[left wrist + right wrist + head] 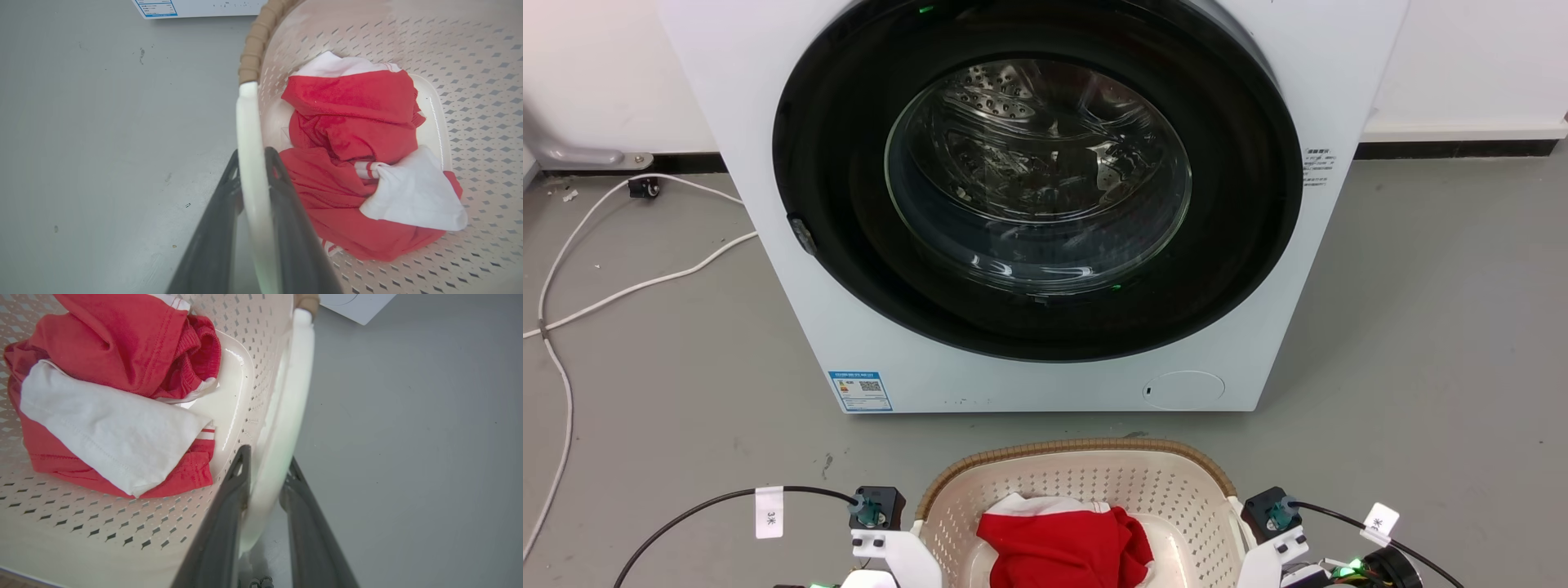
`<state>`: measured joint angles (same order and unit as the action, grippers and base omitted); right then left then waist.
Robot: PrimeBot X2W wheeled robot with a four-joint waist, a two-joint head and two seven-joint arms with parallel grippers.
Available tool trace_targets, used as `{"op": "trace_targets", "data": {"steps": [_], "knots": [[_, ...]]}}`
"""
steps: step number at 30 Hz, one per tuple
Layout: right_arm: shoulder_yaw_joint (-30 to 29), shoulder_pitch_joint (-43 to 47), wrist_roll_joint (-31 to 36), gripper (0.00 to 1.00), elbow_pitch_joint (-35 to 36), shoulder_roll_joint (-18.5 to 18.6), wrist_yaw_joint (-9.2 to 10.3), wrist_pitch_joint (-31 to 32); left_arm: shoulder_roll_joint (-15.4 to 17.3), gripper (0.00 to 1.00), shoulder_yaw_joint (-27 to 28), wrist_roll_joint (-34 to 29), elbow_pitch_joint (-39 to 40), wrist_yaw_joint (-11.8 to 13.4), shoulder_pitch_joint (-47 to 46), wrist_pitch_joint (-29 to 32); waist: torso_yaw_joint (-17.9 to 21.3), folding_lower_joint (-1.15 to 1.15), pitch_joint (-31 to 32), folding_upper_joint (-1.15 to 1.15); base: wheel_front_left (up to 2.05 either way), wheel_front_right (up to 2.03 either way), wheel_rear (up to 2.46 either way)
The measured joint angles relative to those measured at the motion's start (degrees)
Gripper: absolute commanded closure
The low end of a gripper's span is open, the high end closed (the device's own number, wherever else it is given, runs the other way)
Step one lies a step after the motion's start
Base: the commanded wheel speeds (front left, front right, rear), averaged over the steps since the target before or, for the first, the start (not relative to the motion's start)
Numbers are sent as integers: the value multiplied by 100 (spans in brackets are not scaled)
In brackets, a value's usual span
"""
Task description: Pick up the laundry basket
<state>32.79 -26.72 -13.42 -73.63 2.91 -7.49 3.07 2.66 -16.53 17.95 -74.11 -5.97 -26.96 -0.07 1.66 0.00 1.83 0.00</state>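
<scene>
grippers (253, 157) (267, 459) pinch handles (247, 122) of the laundry basket (1078, 447).

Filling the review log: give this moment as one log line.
left gripper: shut on laundry basket handle | right gripper: shut on opposite handle | load: red-and-white clothes | lift: cannot tell

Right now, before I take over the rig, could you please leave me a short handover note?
Left gripper: closed on the laundry basket at its left handle.
Right gripper: closed on the right handle.
Basket: in front of the washing machine, red and white clothes inside.
Done: both handles gripped.
Left: raise the basket evenly; I cannot tell whether it is off the floor yet.
</scene>
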Motion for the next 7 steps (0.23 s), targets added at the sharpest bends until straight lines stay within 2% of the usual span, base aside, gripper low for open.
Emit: {"op": "trace_targets", "data": {"steps": [7], "knots": [[41,0,-35,100,-2,0,0,25,5,100,-44,48,0,0,0,19,-1,0,-7,0,0,0,0]]}}
